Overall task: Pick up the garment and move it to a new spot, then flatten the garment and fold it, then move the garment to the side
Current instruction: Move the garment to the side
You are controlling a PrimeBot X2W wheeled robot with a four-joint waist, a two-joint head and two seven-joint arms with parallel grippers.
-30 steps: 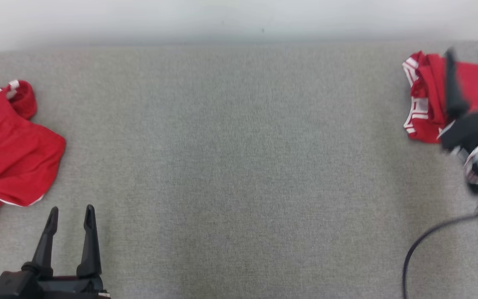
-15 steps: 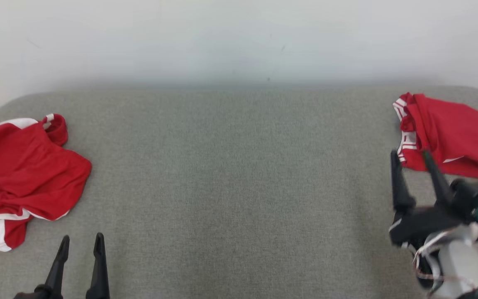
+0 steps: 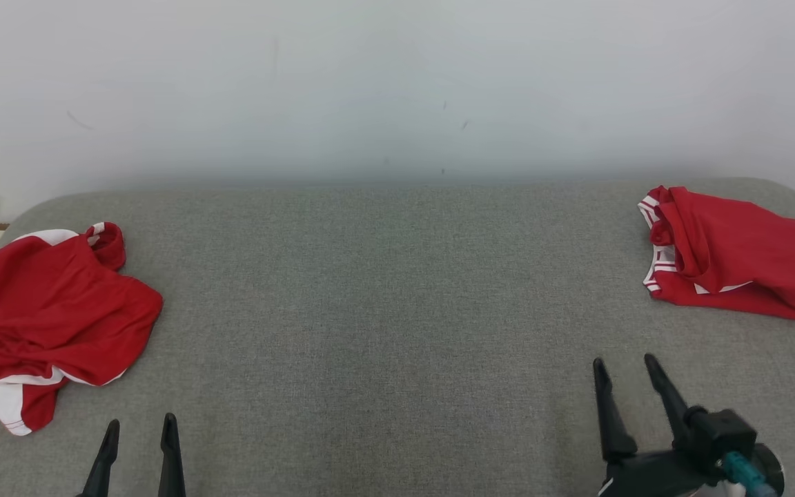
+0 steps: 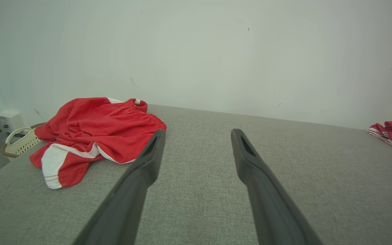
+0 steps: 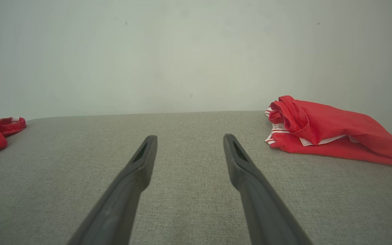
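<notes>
Red garment (image 3: 52, 317) crumpled at the left edge, both claws empty.
Left gripper (image 3: 141, 420) and right gripper (image 3: 623, 359) are spread wide at the near edge of the grey table (image 3: 397, 310), clear of cloth. Folded red garment (image 3: 735, 255) sits far right. Risk: pinching one loose layer drags the heap off the left edge.

The head view's bottom edge cuts off my left gripper (image 3: 141, 422) at 7 o'clock and my right gripper (image 3: 623, 360) at 5. Left wrist view: basket (image 4: 18, 144) at 9, partly hidden.
</notes>
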